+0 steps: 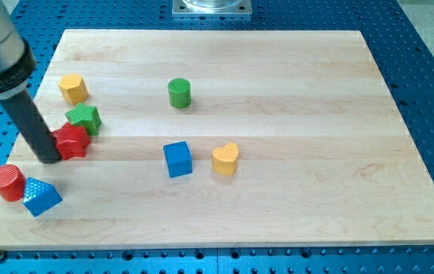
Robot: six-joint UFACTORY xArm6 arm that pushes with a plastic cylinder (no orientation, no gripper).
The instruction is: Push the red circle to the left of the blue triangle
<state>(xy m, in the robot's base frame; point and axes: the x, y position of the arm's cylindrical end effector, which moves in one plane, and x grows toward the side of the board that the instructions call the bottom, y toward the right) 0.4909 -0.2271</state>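
The red circle (7, 182) stands near the board's left edge, at the view's lower left. The blue triangle (41, 196) lies right beside it, touching it on its right and slightly lower. My tip (50, 157) rests on the board above and to the right of the red circle, pressed against the left side of a red star (72, 141). The rod rises from there to the view's upper left.
A green star (84, 119) touches the red star from above. A yellow hexagon (72, 88) sits further up. A green circle (179, 92), a blue cube (177, 159) and a yellow heart (225, 159) stand mid-board. The wooden board (293, 213) ends at a blue pegboard.
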